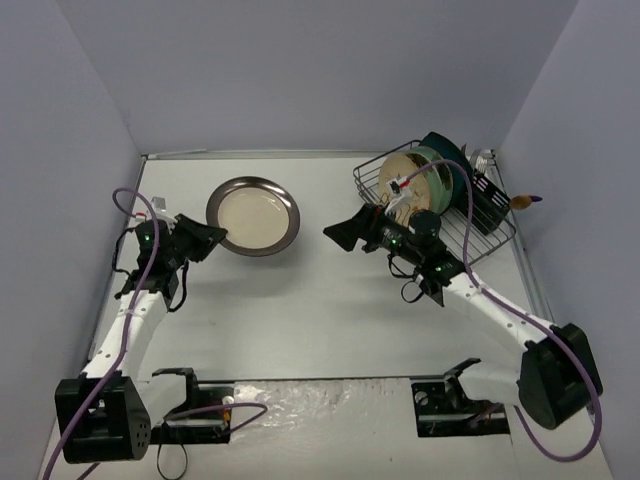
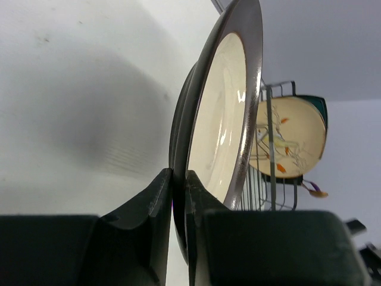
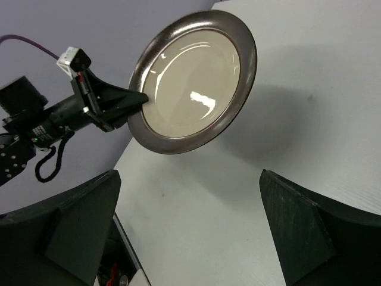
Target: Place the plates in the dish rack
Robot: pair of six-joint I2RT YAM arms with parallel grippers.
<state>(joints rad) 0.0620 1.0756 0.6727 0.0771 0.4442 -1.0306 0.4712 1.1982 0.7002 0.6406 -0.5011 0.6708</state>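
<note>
Left gripper (image 1: 215,238) first: we see its two fingers pressed onto the rim of the cream plate (image 1: 253,215), one on each face, as the left wrist view shows up close. We hold this plate, the one with the dark-grey rim, clear of the table (image 1: 330,310) at the rear left of centre. It is tilted, and its shadow lies on the white surface below it.

Our right gripper (image 1: 340,235) is spread wide and holds nothing. It hangs near the middle of the table, between the held plate and the dish rack (image 1: 478,238), and points toward the plate. From the right wrist view we see the plate's cream face framed between the two open fingers.

We find the black wire rack at the rear right corner of the table. Plates stand on edge in it, close together: a cream floral plate (image 1: 400,185) at the front, a mint plate (image 1: 447,178) behind it, and a dark teal plate (image 1: 440,142) at the back. We cannot count them exactly from here. A black caddy (image 1: 490,205) sits at the rack's right end.
</note>
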